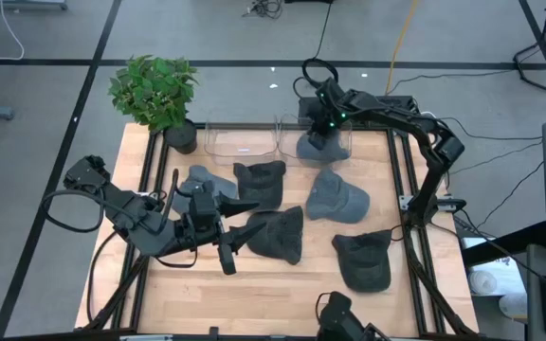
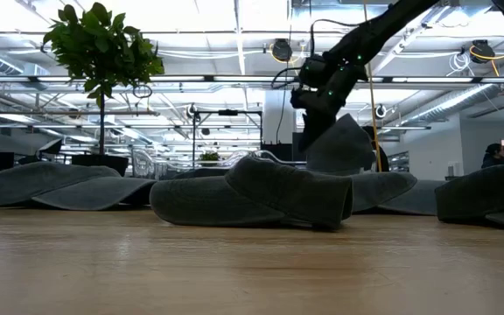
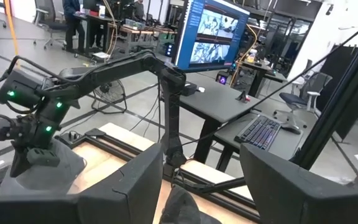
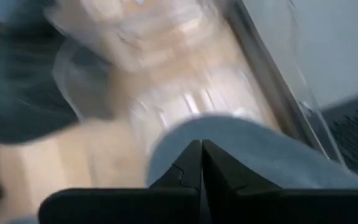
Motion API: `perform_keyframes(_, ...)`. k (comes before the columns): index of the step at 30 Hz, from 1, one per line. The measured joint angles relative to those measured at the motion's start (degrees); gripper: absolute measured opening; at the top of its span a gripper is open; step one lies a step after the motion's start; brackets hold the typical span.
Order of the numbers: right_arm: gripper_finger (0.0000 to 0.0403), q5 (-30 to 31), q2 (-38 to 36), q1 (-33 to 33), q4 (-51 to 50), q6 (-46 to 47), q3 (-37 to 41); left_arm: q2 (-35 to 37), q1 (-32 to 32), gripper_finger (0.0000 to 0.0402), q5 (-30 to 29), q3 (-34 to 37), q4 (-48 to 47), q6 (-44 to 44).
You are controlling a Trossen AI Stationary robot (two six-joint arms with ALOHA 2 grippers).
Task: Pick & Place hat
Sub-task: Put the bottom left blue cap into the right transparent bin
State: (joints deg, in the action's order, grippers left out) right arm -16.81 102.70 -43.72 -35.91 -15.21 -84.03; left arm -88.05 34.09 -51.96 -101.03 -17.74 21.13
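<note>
My right gripper is at the back of the table, shut on a grey hat that hangs from it at the right-hand clear bin. The low view shows this hat dangling under the gripper, above the table. In the right wrist view the fingers are pressed together on grey fabric. My left gripper is open high above the left-middle of the table. Its fingers stand wide apart in the left wrist view.
Several more dark grey hats lie across the middle of the table. A second clear bin stands left of the first. A potted plant is at the back left corner. Black frame rails run along the table's sides.
</note>
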Motion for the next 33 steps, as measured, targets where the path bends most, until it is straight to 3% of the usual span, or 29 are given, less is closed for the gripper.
perform_keyframes(14, 0.0, 12.34, -3.06, -1.5, -13.61, 2.5, -0.02, 0.02, -0.72, 0.0225, 1.11, 0.02, -0.02, -1.93)
perform_keyframes(26, 0.0, 12.53, -2.94, -3.52, -20.54, 2.85, 0.02, 0.02, -0.7, 0.0225, 1.11, 0.0, -0.04, -1.9)
perform_keyframes(33, 0.0, 13.99, -3.69, -3.73, -19.66, 3.2, 0.08, 0.02, -0.81, 0.0225, 2.5, 0.02, -0.04, -2.24)
